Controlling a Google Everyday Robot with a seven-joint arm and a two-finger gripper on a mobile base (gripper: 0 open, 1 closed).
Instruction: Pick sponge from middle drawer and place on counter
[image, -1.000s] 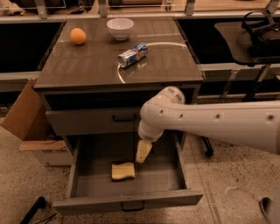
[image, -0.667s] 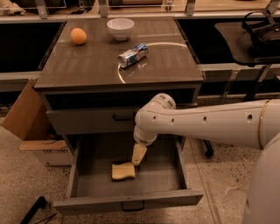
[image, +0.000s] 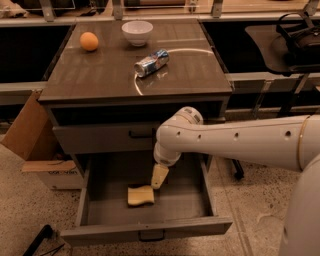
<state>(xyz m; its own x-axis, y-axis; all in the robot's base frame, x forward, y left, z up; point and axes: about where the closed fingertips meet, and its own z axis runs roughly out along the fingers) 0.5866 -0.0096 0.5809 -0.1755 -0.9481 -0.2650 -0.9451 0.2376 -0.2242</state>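
Speckled floor (image: 250, 210) all round, and the biggest thing we see is the white arm (image: 235, 142). It comes in from the right edge, where it's cut off, and bends down over the open drawer. It covers the right end of the closed drawer (image: 100, 137) and part of the open one's back right corner.

Next is the counter (image: 100, 75), glossy brown-grey. It has an orange (image: 89, 41) at back left, a white bowl (image: 137, 32) behind centre and a crushed can (image: 151, 62) lying on its side near the middle. A cardboard box (image: 30, 135) is clipped by the left edge and a dark side table (image: 272, 42) sits off to the right.

The middle drawer (image: 185, 205) is pulled right out. The sponge (image: 140, 195) lies flat on its floor, a bit left of centre, with its long axis running left-right, roughly parallel to the drawer front.

The gripper (image: 158, 180) hangs inside the drawer, pointing down at the sponge's back right corner. We can't tell if it's touching or just above it. We also honestly can't tell whether it's released or clenched, since only one pale sliver of it shows below the wrist.
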